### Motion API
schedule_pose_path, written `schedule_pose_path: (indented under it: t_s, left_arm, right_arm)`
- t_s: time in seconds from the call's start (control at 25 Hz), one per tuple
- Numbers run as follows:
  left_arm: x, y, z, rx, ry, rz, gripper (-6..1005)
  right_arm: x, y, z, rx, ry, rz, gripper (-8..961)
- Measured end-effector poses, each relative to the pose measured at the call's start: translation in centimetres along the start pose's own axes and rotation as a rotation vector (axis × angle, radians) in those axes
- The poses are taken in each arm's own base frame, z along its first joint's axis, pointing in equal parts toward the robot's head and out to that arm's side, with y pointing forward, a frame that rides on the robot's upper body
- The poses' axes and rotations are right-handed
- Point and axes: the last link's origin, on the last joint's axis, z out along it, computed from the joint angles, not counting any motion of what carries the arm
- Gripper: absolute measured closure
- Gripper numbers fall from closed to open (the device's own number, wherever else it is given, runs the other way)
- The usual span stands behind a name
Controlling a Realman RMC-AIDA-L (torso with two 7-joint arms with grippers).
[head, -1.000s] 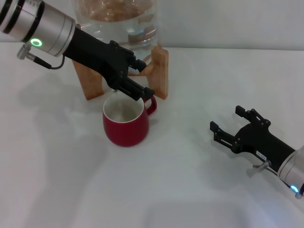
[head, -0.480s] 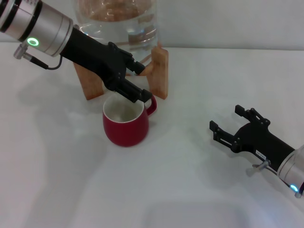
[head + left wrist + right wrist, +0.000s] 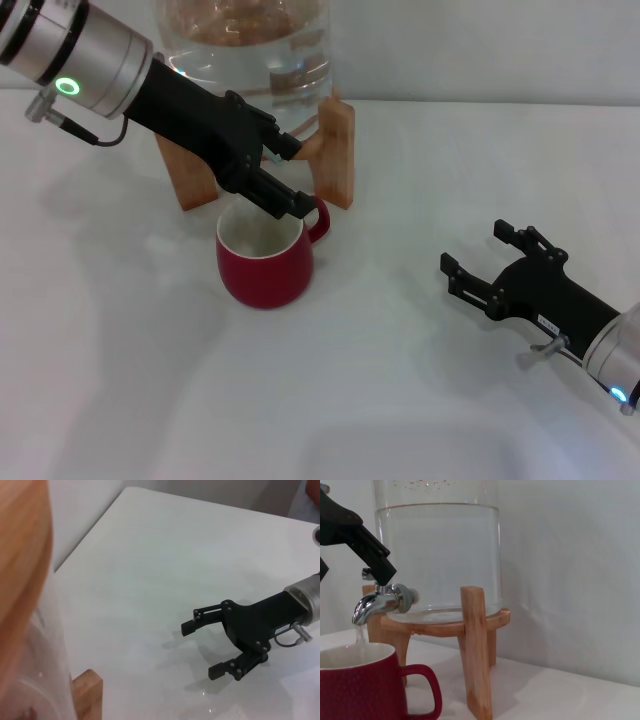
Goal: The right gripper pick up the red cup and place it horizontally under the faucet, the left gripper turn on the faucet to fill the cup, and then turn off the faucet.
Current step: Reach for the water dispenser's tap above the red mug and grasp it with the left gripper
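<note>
We see the red cup (image 3: 263, 260) upright on the tabletop (image 3: 420, 400) under the chrome faucet (image 3: 381, 601), near the far edge. Our left claw (image 3: 281, 184) sits at the faucet lever, spread wide. Our right claw (image 3: 480, 263) rests wide near the right edge.

I see a plain white table (image 3: 420, 180) carrying everything here. Standing on it, toward the far left, is a wooden stand (image 3: 335, 150) whose legs rest on the surface and which bears a clear glass water jar (image 3: 250, 45). Just in front of that stand, nearer to me, the red cup (image 3: 265, 265) sits upright on the tabletop, its handle turned toward the far right. Over on the near right, the right gripper (image 3: 480, 265) lies low at the table, well apart from the cup.
</note>
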Motion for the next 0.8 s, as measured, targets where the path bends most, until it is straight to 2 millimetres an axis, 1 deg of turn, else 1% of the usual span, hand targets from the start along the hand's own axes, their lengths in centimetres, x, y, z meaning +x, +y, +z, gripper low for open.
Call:
schedule_pose_path:
  t_s: [0.4,0.64,0.8]
  left_arm:
    - [0.9,0.0,0.0,-0.001,0.024,0.033,126]
    - [2.2,-0.4,-0.1,0.031,0.117,0.075,126]
    - [2.2,-0.4,-0.4,0.064,0.153,0.076,126]
  right_arm:
    - [0.0,-0.1,0.0,0.004,0.000,-0.001,78]
    - [0.0,-0.2,0.0,0.007,-0.002,0.000,78]
    - [-0.1,-0.3,0.0,0.009,-0.002,-0.001,78]
